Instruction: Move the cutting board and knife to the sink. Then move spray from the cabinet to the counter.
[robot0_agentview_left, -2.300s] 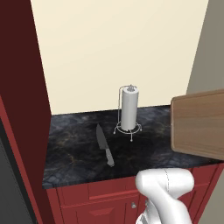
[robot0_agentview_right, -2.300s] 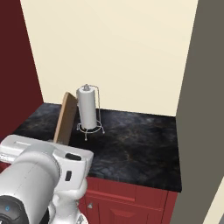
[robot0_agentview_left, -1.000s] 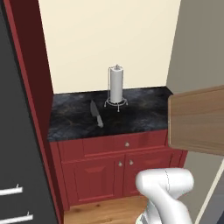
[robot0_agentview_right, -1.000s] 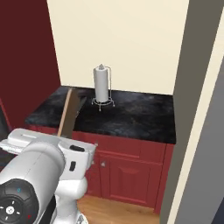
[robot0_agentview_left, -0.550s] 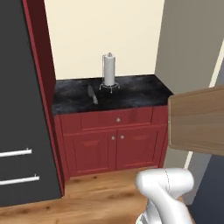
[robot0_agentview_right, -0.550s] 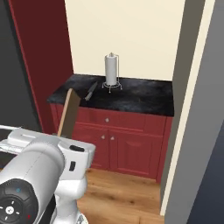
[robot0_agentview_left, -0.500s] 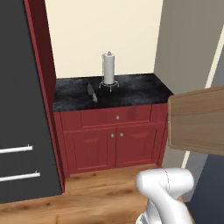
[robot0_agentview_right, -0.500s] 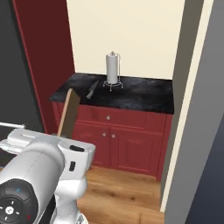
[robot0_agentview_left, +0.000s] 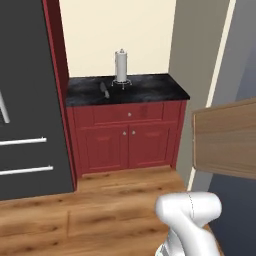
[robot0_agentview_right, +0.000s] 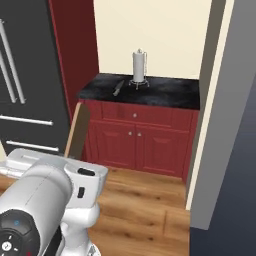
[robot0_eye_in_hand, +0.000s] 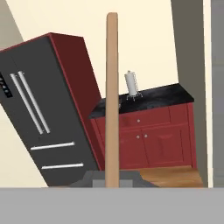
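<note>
Carrying the cutting board (robot0_agentview_left: 227, 137) aloft, the arm has it well away from the black tabletop (robot0_agentview_left: 145, 89), out over the wood floor (robot0_agentview_left: 75, 210). In the hand view the board (robot0_eye_in_hand: 112, 100) stands edge-on, a thin tan strip rising straight up from the bottom of the picture, and the jaws are clamped tight on its lower end. From the left base camera its broad wooden face fills the right side of the picture; from the right base camera it shows as a slim tilted edge (robot0_agentview_right: 77, 131) just above the white arm.

Back on the tabletop, the knife (robot0_agentview_left: 104, 90) lies flat on the left part of the slab, dark blade and all, near the paper-towel roll (robot0_agentview_left: 120, 65) on its wire stand, which sits upright towards the back wall. The right base camera shows the same pair, knife (robot0_agentview_right: 118, 88) to the left of the roll (robot0_agentview_right: 139, 65), close but apart.

Under the slab run the red drawer fronts and doors (robot0_agentview_left: 129, 140) with small knobs. A tall dark fridge (robot0_agentview_left: 27, 100) with silver handles stands to the left, with a dark red panel (robot0_agentview_left: 56, 60) between it and the tabletop.
</note>
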